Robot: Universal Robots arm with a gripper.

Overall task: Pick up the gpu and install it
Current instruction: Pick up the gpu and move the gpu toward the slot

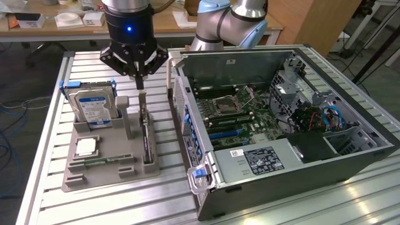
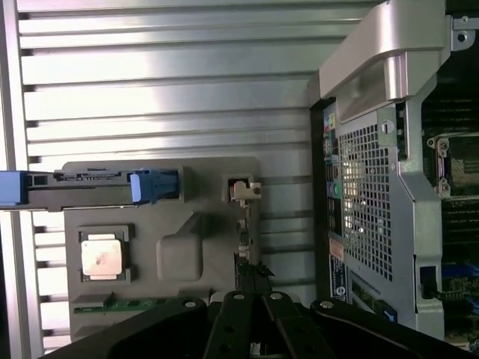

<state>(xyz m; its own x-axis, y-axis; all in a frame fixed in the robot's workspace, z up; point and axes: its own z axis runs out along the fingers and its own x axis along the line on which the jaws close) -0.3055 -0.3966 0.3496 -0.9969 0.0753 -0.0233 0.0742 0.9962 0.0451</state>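
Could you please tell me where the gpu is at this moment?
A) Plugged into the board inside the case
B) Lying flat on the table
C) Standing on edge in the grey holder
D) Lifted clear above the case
C: the gpu stands on edge in a slot of the grey holder, outside the open case.

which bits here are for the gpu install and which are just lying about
For the job: gpu, standing on edge in the grey holder; gripper, just above it; open computer case.
Just lying about: hard drive; processor chip; memory stick.
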